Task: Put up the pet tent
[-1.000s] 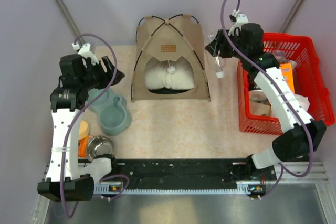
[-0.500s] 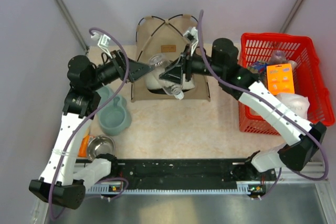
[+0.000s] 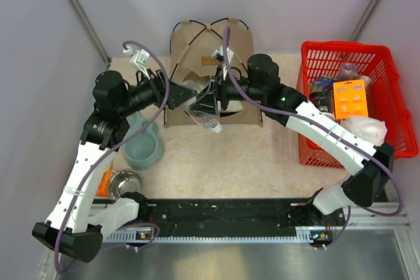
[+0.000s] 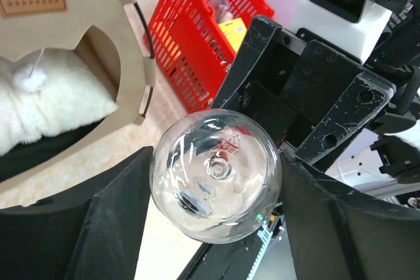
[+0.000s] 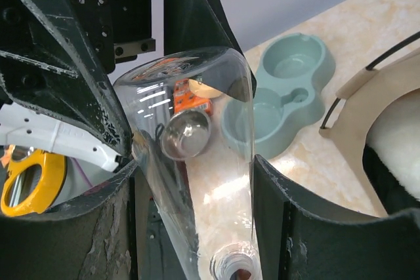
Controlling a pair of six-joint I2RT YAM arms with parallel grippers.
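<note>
Pet tent [image 3: 211,73] standing just behind your two meeting pincers, right gripper [image 3: 205,104] clamped on clear bottle [image 3: 200,106], left gripper [image 3: 182,92] spread around its base, teal bowl [image 3: 142,145] below your left, red basket [image 3: 354,106] far right.

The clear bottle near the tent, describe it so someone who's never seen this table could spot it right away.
Start at the tan pet tent at the back of the table. Just in front of its doorway, both arms meet in mid-air, and the clear plastic bottle sits between the right tool and the left tool. It is the only see-through thing outside the red basket.
</note>
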